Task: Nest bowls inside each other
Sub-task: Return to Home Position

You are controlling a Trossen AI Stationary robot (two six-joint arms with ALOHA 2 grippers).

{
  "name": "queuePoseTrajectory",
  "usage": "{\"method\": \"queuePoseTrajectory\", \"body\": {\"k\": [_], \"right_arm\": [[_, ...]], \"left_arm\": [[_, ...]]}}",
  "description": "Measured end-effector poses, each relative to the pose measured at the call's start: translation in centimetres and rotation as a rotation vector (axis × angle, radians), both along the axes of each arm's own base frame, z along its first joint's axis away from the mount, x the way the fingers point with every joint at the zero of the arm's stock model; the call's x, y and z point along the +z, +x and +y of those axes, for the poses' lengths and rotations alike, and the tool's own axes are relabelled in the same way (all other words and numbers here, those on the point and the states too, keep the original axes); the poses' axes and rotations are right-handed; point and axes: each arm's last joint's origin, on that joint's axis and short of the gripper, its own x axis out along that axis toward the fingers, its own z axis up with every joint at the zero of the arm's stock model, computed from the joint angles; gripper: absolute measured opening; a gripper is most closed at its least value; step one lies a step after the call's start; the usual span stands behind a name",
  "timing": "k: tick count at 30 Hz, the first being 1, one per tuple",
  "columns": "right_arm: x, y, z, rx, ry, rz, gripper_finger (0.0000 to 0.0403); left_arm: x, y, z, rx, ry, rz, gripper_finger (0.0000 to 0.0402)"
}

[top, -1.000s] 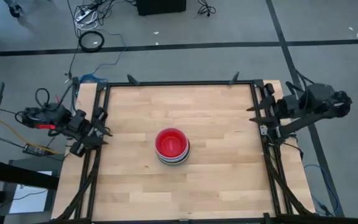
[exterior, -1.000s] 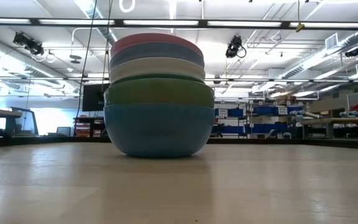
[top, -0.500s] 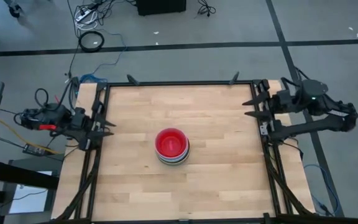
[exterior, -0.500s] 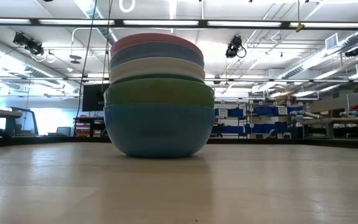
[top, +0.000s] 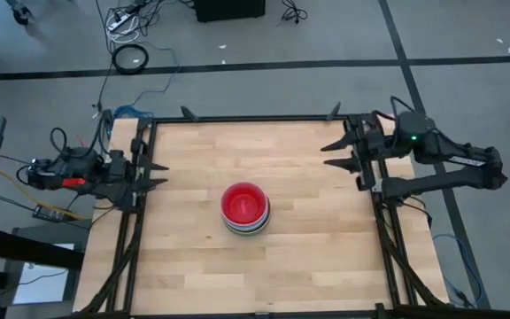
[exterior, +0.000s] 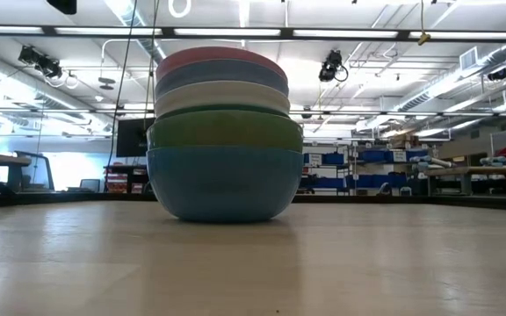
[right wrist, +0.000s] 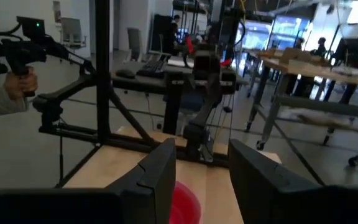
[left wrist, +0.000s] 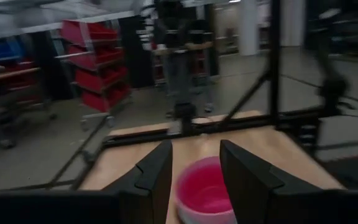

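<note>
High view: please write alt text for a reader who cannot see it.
A stack of nested bowls, red bowl on top, stands near the middle of a wooden table. The left gripper is at the table's left edge and the right gripper at its right edge, both open and empty, apart from the stack.

Your table [top: 317,252]: pale wooden plank top, with a dark metal frame [top: 255,118] running round its edges. One stack of bowls [top: 245,208] stands about mid-table, well apart from every edge. From the level camera you see the teal bowl [exterior: 224,184] at the bottom. It sits upright and is the only bowl touching the wood. The green bowl [exterior: 225,130] sits nested in it, with the others above, none of them on the table itself.
</note>
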Motion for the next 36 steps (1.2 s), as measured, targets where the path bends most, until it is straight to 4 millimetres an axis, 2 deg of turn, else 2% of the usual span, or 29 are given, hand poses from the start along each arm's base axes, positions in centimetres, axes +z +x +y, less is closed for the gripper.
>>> {"method": "queuePoseTrajectory", "body": {"k": [7, 15, 18, 21, 26, 28, 32, 36], "right_arm": [[-0.6, 1.8, -1.2, 0.021, -0.008, -0.004, 0.0135], [-1.0, 2.9, -2.6, 0.030, -0.009, 0.010, 0.0134], [-1.3, 3.5, -3.1, 0.018, -0.011, 0.021, 0.0134], [-1.5, 4.0, -3.6, 0.020, -0.013, 0.021, 0.0133], [-1.9, 4.7, -4.1, 0.043, -0.020, 0.040, 0.0134], [-2.1, 4.9, -4.2, 0.046, -0.017, 0.047, 0.0134], [-2.4, 5.0, -4.2, 0.053, -0.010, 0.068, 0.0135], [-3.4, 5.0, -4.4, 0.045, -0.006, 0.078, 0.0134]], "left_arm": [[0.2, 0.0, 0.4, 0.103, 0.110, -0.010, 0.0142], [-0.8, 0.0, 1.0, 0.216, 0.191, 0.105, 0.0142], [-0.8, 0.0, 1.1, 0.229, 0.158, 0.104, 0.0142], [-1.5, 0.4, 0.9, 0.161, 0.110, 0.101, 0.0142], [-5.7, 1.9, 0.8, 0.091, -0.022, 0.201, 0.0142], [-6.4, 2.2, 0.7, 0.056, -0.046, 0.148, 0.0142], [-6.1, 1.3, 0.6, 0.015, -0.041, 0.024, 0.0142], [-6.5, -0.3, 0.7, 0.029, -0.081, 0.003, 0.0142]]}}
